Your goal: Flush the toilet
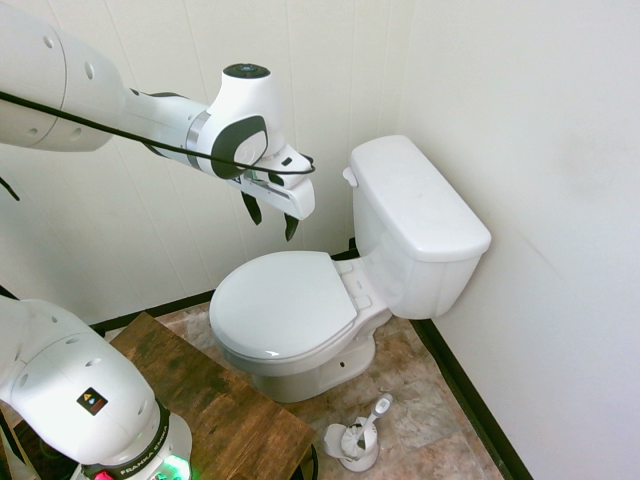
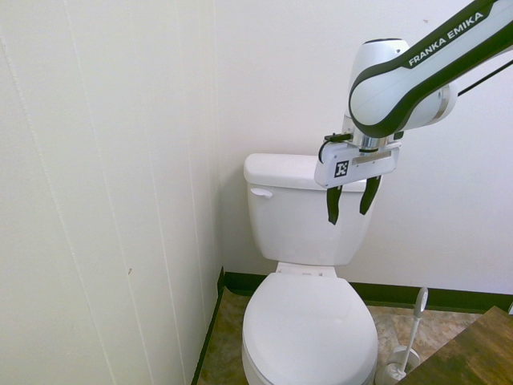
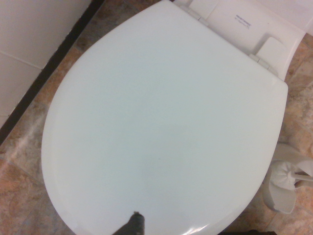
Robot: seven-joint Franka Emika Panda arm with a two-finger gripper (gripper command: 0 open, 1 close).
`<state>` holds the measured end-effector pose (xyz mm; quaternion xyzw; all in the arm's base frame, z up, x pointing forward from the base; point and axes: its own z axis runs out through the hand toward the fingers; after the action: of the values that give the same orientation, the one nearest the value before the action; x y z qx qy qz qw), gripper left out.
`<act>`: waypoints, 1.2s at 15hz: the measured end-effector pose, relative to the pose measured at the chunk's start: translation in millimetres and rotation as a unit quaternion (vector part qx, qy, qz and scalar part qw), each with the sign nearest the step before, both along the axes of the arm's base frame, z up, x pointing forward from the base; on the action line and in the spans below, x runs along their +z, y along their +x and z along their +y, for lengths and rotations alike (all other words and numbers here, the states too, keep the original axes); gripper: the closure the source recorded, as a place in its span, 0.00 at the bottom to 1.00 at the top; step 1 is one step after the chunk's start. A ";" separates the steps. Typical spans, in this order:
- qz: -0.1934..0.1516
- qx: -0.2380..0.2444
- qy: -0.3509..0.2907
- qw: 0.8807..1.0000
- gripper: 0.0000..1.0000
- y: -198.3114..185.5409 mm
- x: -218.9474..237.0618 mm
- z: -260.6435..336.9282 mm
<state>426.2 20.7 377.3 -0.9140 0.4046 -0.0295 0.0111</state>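
Note:
The white ceramic toilet (image 1: 330,300) stands against the wall with its oval lid (image 3: 161,127) down and its boxy tank (image 2: 300,212) behind. A small white flush lever (image 2: 260,192) sits on the tank's front upper corner, also visible on the tank's side (image 1: 349,177). My gripper (image 1: 271,218) hangs in the air above the lid, in front of the tank, fingers pointing down and open with nothing between them. In the second exterior view my gripper (image 2: 349,203) is level with the tank front, to the right of the lever and apart from it.
A white toilet-brush holder (image 1: 356,440) with its brush stands on the tiled floor beside the bowl (image 2: 401,361) (image 3: 286,181). A brown wooden surface (image 1: 215,395) lies near the arm's base. White walls close in on two sides.

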 end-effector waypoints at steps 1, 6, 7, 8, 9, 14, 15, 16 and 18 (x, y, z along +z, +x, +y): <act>0.001 0.000 0.000 1.000 0.00 0.5 -0.9 0.0; -0.030 -0.026 0.035 0.999 0.00 51.0 -24.3 4.7; -0.039 -0.028 0.042 0.998 0.00 70.2 -33.1 10.5; -0.049 -0.030 0.048 0.997 0.00 92.9 -37.8 17.7; -0.058 -0.033 0.053 0.996 0.00 116.5 -37.2 24.4; -0.103 -0.071 0.044 0.991 1.00 205.4 -3.4 44.1; -0.107 -0.082 0.041 0.990 1.00 216.6 -0.4 46.1; -0.111 -0.092 0.039 0.989 1.00 226.7 1.7 48.6; -0.114 -0.108 0.035 0.987 1.00 243.7 2.4 53.0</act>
<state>669.9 73.7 379.7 -0.8546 0.4978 -0.1206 0.0857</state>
